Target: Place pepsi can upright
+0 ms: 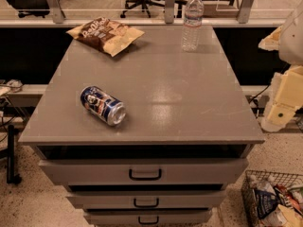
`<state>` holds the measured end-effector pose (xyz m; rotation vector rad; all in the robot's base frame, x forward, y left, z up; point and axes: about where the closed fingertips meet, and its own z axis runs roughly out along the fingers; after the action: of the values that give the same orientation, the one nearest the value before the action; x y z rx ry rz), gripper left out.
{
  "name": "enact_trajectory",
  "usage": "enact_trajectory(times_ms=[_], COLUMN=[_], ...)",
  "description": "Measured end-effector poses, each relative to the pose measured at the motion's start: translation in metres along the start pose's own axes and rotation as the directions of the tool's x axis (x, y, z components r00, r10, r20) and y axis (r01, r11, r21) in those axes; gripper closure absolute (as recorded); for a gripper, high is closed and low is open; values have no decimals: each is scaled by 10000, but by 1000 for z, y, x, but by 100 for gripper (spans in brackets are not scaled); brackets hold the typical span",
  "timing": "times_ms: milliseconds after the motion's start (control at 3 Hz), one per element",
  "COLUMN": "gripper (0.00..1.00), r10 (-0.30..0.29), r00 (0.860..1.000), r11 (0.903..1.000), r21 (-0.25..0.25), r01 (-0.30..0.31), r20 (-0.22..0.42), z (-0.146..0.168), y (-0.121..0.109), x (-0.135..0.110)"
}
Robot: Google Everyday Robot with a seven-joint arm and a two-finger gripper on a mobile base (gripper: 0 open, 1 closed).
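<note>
Pepsi can [102, 105] lies on its side on the worktop [189, 108], well apart from your hand [280, 105]. The hand hangs just off the worktop's edge, mostly cut off by the frame. It is open. My read: you're at the reach step, nothing gripped yet. Next you need to cross over, take the can around its body and tip it onto its base. Water bottle [191, 20] and chip bag [105, 34] sit off the line from hand to can.
</note>
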<state>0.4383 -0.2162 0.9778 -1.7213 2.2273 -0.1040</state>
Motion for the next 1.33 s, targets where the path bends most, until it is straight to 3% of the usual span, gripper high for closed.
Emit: enact_trajectory(times_ms=[333,667,1000,1333], gripper=[0,0,0,0], r10=[-34,-213,-242,109], r00=[9999,9949,9826,9726], r11=[10000,9996,9982,9941], r21=[8,-157,-488,-1077], r01=[33,230,337,146], r20=[162,982,1843,2323], z=[2,21,46,69], y=[-2,-10,-18,-13], x=[-6,-44,-106,-171])
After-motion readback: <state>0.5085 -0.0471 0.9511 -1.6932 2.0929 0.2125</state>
